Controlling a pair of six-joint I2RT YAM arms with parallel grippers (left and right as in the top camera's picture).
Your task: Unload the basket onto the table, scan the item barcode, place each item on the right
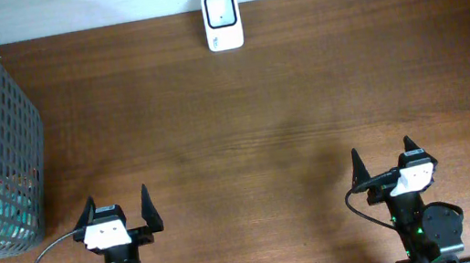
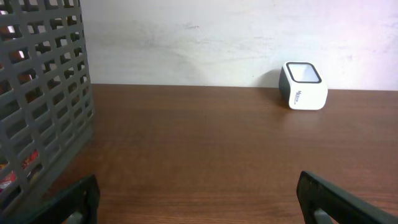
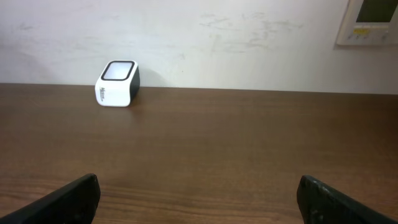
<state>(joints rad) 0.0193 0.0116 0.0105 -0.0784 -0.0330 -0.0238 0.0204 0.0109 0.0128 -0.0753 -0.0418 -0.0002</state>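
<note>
Nothing legible is showing anywhere. The scanner [image 2: 304,92] is carrying a small grey marking on its side, too blurred to read, and the wall panel [image 3: 372,22] is showing tiny print that cannot be made out.

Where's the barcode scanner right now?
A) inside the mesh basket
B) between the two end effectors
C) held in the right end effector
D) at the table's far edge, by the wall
D: the white barcode scanner stands alone at the far edge of the table against the wall, well away from the mesh basket on the left side.
</note>
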